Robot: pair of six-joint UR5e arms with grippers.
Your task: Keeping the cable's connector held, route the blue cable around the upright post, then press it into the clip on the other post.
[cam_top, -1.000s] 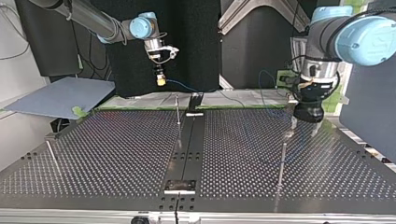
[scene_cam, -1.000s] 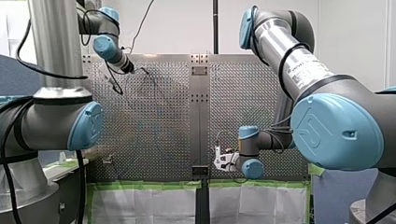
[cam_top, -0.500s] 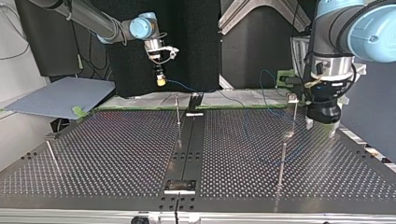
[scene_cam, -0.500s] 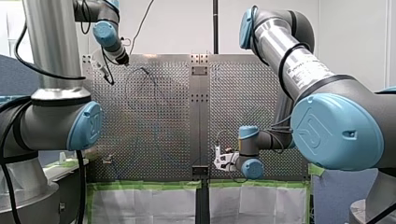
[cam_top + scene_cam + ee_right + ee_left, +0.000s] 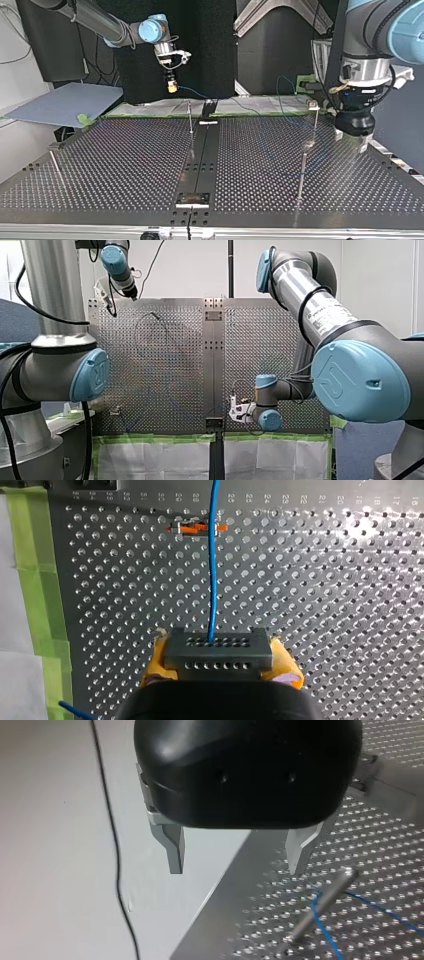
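A white wall (image 5: 190, 270) stood behind the table (image 5: 165, 365). Our left pincer (image 5: 237, 855) hung wide above its edge; our right pincer (image 5: 220, 661) clamped the connector (image 5: 218, 647).

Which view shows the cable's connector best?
Right wrist view: the connector is close up, clamped between my right gripper's yellow pads. The top view shows it tiny; front and left wrist views don't show it.
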